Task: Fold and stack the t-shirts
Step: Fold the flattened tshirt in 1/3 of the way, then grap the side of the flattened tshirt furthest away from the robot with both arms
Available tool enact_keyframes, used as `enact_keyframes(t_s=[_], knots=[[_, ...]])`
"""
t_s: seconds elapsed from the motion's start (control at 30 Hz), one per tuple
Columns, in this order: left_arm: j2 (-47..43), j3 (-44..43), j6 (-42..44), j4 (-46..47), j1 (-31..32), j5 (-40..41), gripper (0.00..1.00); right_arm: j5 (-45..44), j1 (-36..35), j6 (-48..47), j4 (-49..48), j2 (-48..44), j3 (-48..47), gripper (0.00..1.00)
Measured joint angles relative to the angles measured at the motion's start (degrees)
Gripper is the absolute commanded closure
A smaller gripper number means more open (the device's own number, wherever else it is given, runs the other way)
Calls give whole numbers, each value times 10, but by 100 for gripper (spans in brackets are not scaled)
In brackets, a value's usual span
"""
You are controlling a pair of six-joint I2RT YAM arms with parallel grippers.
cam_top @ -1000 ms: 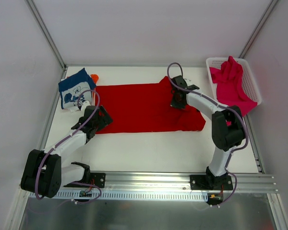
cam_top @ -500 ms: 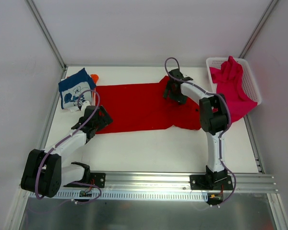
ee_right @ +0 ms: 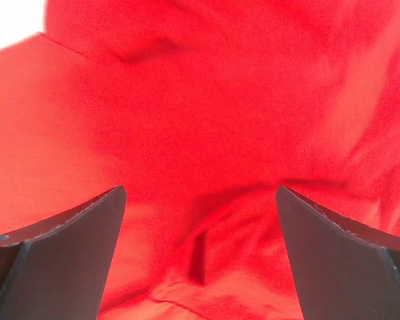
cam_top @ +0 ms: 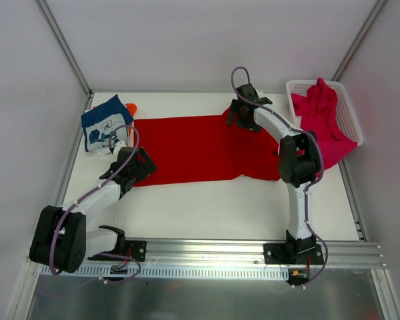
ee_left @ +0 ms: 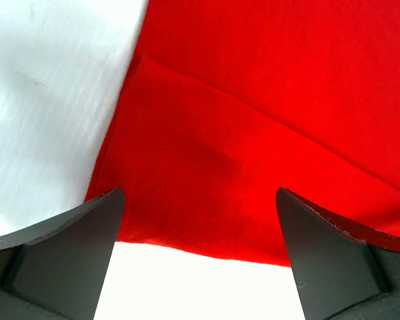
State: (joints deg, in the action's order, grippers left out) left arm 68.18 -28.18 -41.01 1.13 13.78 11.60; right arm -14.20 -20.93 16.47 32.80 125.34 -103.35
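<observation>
**White table (cam_top: 220, 207), red t-shirt (cam_top: 193, 148) spread flat under two open grippers**

Walled in by pale panels, the table bears the red t-shirt spread across its middle. The left gripper (ee_left: 199, 193) hangs over the shirt's near-left corner, jaws wide and empty. The right gripper (ee_right: 200, 190) sits above rumpled cloth at the far-right edge, also spread and gripping nothing. The navy t-shirt (cam_top: 105, 125) lies folded at far left, with the orange t-shirt (cam_top: 131, 107) peeking out beside it. The magenta-pink t-shirt (cam_top: 320, 110) spills from the mesh basket (cam_top: 349, 113) at far right.
</observation>
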Motion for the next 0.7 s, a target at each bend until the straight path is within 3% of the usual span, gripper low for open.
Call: enact_keyframes(t_s=[0.33, 0.7], knots=[[-4, -63, 31, 14, 0, -45, 1, 33, 8, -85, -21, -7, -144, 1], [16, -96, 31, 38, 1, -80, 1, 56, 109, -85, -18, -7, -122, 0]])
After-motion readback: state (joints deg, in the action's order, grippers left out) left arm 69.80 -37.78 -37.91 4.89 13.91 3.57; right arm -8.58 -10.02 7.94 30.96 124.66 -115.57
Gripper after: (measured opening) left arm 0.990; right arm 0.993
